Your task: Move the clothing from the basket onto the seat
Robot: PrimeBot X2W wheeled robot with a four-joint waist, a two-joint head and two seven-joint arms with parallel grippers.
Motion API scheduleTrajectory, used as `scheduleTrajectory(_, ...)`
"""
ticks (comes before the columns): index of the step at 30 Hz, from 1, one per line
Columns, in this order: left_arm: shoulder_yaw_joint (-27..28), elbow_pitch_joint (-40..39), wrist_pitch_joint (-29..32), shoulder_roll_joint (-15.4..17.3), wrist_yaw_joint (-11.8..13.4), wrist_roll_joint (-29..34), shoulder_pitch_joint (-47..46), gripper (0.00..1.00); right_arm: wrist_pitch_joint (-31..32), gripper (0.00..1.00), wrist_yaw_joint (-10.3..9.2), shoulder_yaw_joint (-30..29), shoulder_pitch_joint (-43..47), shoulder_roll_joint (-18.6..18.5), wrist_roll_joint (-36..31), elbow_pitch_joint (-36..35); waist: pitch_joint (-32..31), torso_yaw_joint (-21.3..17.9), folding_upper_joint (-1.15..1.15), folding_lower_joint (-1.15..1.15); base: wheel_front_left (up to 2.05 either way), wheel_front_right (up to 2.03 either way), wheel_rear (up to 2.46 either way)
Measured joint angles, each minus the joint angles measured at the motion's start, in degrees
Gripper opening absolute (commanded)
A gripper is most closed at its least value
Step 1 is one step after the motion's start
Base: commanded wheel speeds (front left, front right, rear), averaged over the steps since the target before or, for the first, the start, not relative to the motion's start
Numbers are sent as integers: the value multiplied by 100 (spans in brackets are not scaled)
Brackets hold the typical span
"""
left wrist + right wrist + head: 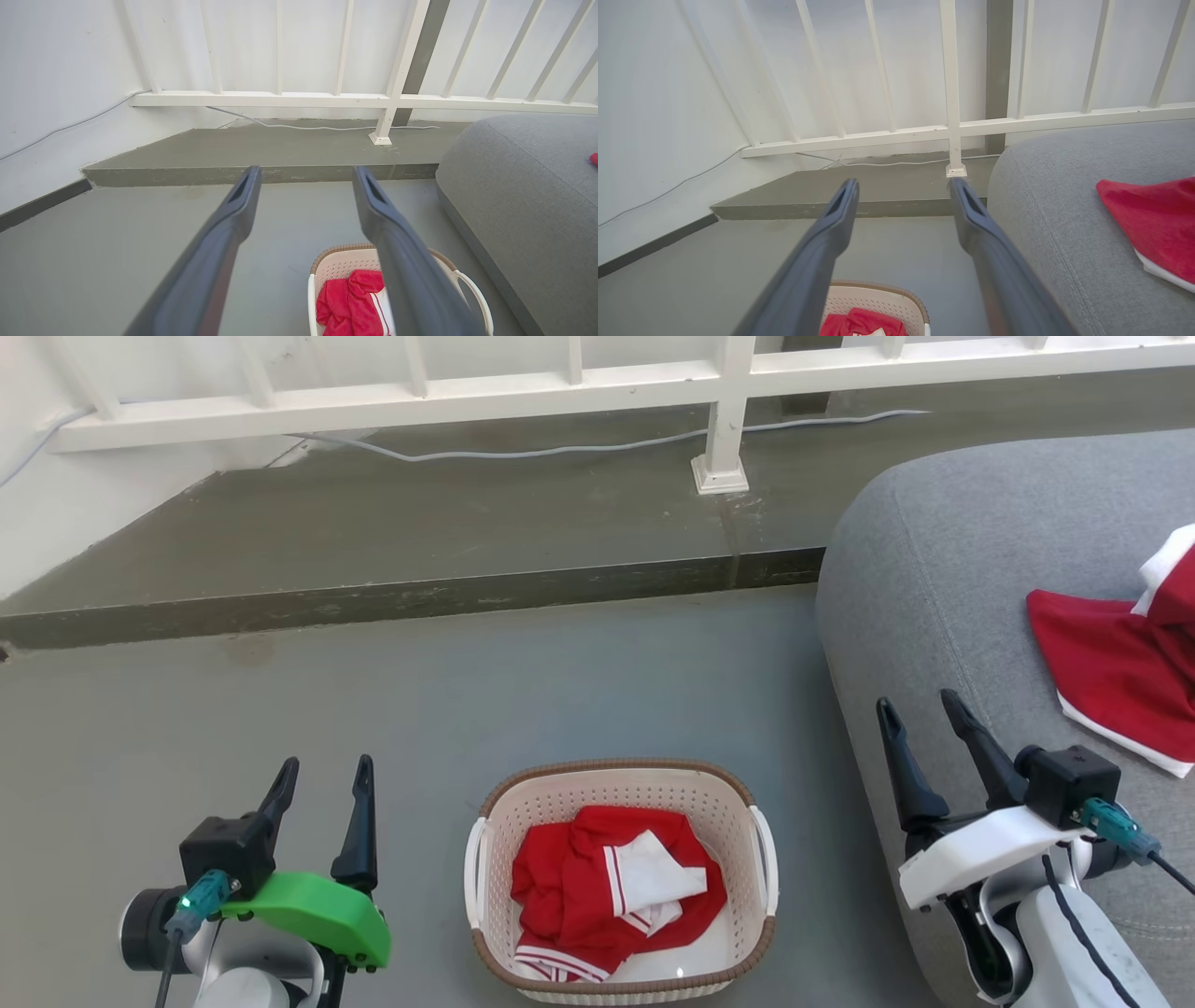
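Note:
The cream basket [621, 789] with a brown rim stands on the floor between my arms. A crumpled red garment with white striped trim [611, 887] lies inside it [350, 303] [861, 324]. Another red garment with a white hem [1116, 663] lies spread on the grey seat [943, 569] at the right [1153, 224]. My left gripper [322, 775] hangs open left of the basket, holding nothing. Open and empty as well, my right gripper [920, 709] hovers over the seat's front edge, right of the basket.
A raised concrete step [420, 588] crosses the floor behind the basket. Beyond it stand a white railing [719, 420] and a loose grey cable [523, 453]. A white wall [56, 523] closes the left side. Bare grey floor [280, 691] lies ahead of the left gripper.

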Motion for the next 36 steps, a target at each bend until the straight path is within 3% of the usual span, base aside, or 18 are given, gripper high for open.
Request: scheduleTrajectory(36, 227, -366, 256, -326, 0, 422, 248, 100, 335, 100, -166, -25, 420, -34, 0, -713, 31, -57, 0, 0, 0, 0, 0)
